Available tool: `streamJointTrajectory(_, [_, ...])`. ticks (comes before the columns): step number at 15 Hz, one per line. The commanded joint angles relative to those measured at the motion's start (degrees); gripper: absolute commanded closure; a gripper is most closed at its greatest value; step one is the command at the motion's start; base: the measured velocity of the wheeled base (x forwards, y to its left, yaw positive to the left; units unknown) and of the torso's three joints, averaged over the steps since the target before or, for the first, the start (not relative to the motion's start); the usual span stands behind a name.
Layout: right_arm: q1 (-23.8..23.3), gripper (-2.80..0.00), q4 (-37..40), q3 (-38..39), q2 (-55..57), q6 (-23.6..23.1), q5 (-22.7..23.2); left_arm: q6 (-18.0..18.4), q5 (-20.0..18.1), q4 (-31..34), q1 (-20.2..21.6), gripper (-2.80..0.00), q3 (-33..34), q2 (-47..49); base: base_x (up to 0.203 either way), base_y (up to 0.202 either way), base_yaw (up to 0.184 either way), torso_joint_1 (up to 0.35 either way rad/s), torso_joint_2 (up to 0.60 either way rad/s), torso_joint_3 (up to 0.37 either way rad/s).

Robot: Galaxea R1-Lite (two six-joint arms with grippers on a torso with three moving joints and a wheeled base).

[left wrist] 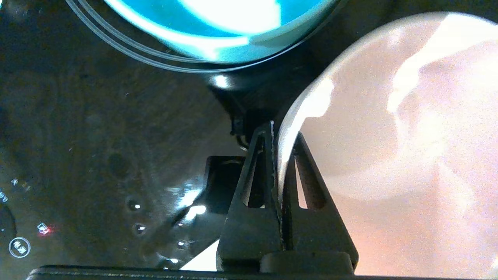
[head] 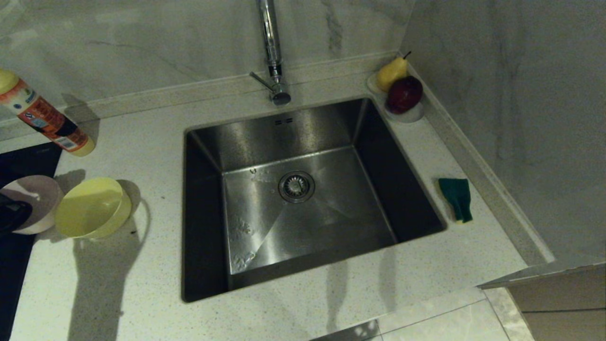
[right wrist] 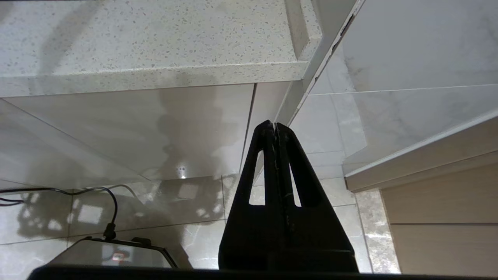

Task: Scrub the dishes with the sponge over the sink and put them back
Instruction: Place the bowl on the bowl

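My left gripper [left wrist: 284, 130] is shut on the rim of the pale pink bowl [left wrist: 389, 136], one finger inside the wall and one outside. In the head view that bowl [head: 38, 196] sits at the far left on the black cooktop, with the gripper's dark body [head: 12, 213] over its near side. The yellow bowl [head: 92, 207] lies tilted beside it on the counter. A light blue bowl [left wrist: 218, 27] stands just beyond the pink one. The green and yellow sponge [head: 457, 198] lies right of the steel sink [head: 307, 128]. My right gripper [right wrist: 275, 125] hangs shut and empty out beyond the counter edge.
A tap [head: 272, 52] rises behind the sink. An orange-labelled detergent bottle [head: 45, 118] lies at the back left. In the back right corner a small white dish [head: 412, 115] holds a pear and a red apple. The black cooktop [head: 28, 161] borders the counter on the left.
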Motion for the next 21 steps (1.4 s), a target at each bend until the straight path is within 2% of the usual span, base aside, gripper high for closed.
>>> streamJointTrajectory(1, [0.0,0.0,0.0,0.01,-0.01,-0.04,0.03,-0.19,-0.17,0.12,0.02,0.0,-0.52,-2.39,0.0,0.0,0.0,0.0,0.0,0.0])
streamJointTrajectory(6, [0.0,0.0,0.0,0.01,-0.01,-0.04,0.03,-0.19,-1.18,4.9,-0.06,0.0,-3.26,-10.29,0.0,0.0,0.0,0.0,0.0,0.0])
streamJointTrajectory(9, [0.0,0.0,0.0,0.01,-0.01,-0.04,0.03,-0.15,-1.41,10.73,-0.06,0.0,-10.27,-14.83,0.0,0.0,0.0,0.0,0.0,0.0])
streamJointTrajectory(10, [0.0,0.0,0.0,0.01,-0.01,-0.04,0.03,-0.12,-2.1,13.85,-0.06,0.0,-12.45,-16.65,0.0,0.0,0.0,0.0,0.0,0.0])
streamJointTrajectory(12, [0.0,0.0,0.0,0.01,-0.01,-0.04,0.03,-0.15,-6.51,19.29,-0.09,0.0,-14.55,-20.12,0.0,0.0,0.0,0.0,0.0,0.0])
streamJointTrajectory(14, [0.0,0.0,0.0,0.01,-0.01,-0.04,0.03,-0.25,-10.09,23.92,-2.0,0.0,-14.13,-21.94,0.0,0.0,0.0,0.0,0.0,0.0])
streamJointTrajectory(16, [0.0,0.0,0.0,0.01,-0.01,-0.04,0.03,-0.88,-10.43,26.6,-4.92,0.0,-12.13,-21.95,0.0,0.0,0.0,0.0,0.0,0.0])
streamJointTrajectory(21, [0.0,0.0,0.0,0.01,-0.01,-0.04,0.03,-1.57,-10.65,26.23,-9.6,0.0,-3.4,-19.54,0.0,0.0,0.0,0.0,0.0,0.0])
